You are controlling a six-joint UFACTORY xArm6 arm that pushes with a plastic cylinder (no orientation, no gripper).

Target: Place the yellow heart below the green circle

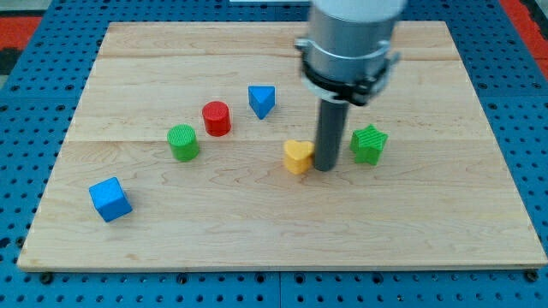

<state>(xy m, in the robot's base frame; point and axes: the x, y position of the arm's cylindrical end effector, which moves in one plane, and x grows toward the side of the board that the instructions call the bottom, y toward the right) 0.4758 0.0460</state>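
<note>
So far I am only starting: my tip [326, 168], a bare rod gripping nothing, is pressing against the heart's [298, 156] right side. The heart is sitting well right of the green circle [182, 141], not yet below it.

arm housing [353, 38]: the view's top edge cuts it off, so we see only its lower part.
yellow heart [298, 156]: our rod covers its right edge.
my tip [326, 168]: we cannot tell whether it touches the heart.
bench [257, 244]: the housing hides part of its far side.
</note>
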